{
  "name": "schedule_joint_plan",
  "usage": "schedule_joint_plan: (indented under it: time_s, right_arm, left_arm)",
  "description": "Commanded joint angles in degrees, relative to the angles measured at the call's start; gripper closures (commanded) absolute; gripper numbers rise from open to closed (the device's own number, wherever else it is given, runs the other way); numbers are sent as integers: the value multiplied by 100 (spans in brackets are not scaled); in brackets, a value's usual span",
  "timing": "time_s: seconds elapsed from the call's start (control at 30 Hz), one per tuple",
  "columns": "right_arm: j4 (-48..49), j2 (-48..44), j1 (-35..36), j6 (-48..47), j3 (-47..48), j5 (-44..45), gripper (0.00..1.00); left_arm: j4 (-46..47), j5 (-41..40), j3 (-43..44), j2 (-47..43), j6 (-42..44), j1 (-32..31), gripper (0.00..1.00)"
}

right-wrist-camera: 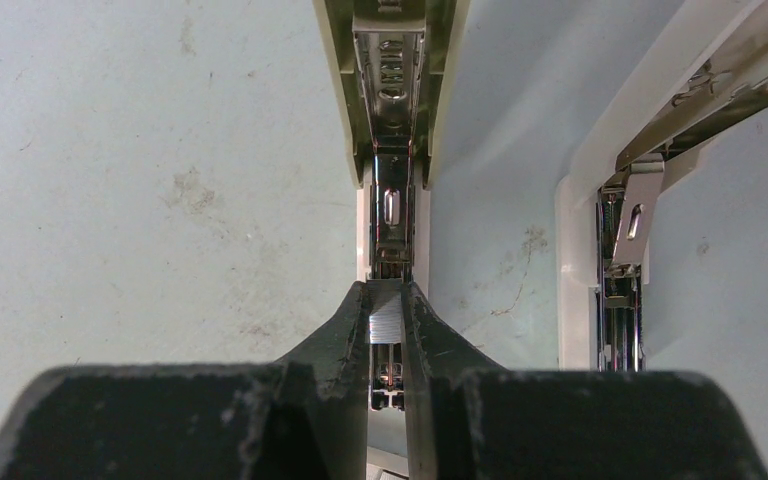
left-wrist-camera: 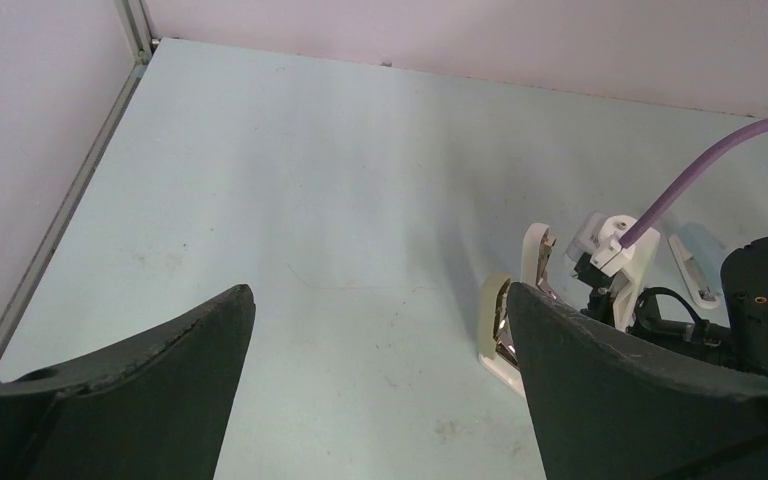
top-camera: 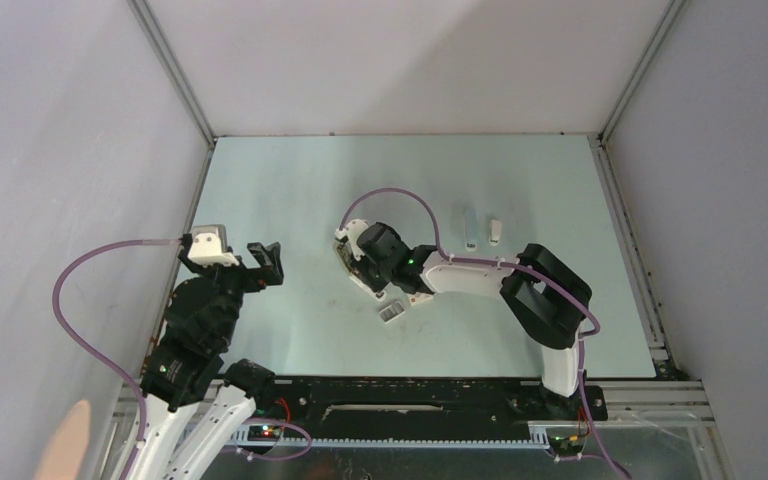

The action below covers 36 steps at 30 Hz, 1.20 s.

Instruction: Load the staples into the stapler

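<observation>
The pale green table (top-camera: 290, 190) fills the middle of the top view. The right arm (top-camera: 540, 290) reaches across it to the left, and the left arm (top-camera: 200, 320) stands at the left edge, well apart from the other things.

The stapler (right-wrist-camera: 390, 90) lies open near the centre of the table. Its metal channel faces up, and its beige cover is raised at the far end of the channel; a second open stapler stands just beside it. A small white tray (top-camera: 392, 313) lies near the stapler, on the side closer to the arm bases. Farther to the right, a light blue-grey stick (top-camera: 471, 228) and a small white piece (top-camera: 496, 232) lie just beside each other.

The left gripper (left-wrist-camera: 380, 292) hangs above bare table with its fingers (left-wrist-camera: 160, 370) spread wide, and it holds and touches nothing.

The right gripper (right-wrist-camera: 387, 300) is over the near end of the channel. Its fingers (right-wrist-camera: 340, 330) stand narrow, and they pinch a short silvery strip of staples (right-wrist-camera: 386, 322) between the tips. The strip is in line with the channel; whether it touches the metal cannot be told.
</observation>
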Motion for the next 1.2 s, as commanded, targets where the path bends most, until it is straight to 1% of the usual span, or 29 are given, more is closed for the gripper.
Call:
schedule_joint_plan:
  time_s: [0.0, 0.4, 0.63, 1.17]
  right_arm:
    - [172, -295, 52, 23, 3, 242, 88]
    - [201, -384, 112, -253, 1, 262, 88]
    - [175, -275, 112, -400, 5, 205, 88]
    - [209, -97, 60, -380, 5, 44, 89]
  left_arm:
    - [165, 90, -49, -47, 10, 50, 0]
    - [164, 94, -51, -48, 10, 50, 0]
    - [164, 110, -53, -48, 10, 49, 0]
    - [168, 121, -54, -30, 10, 50, 0]
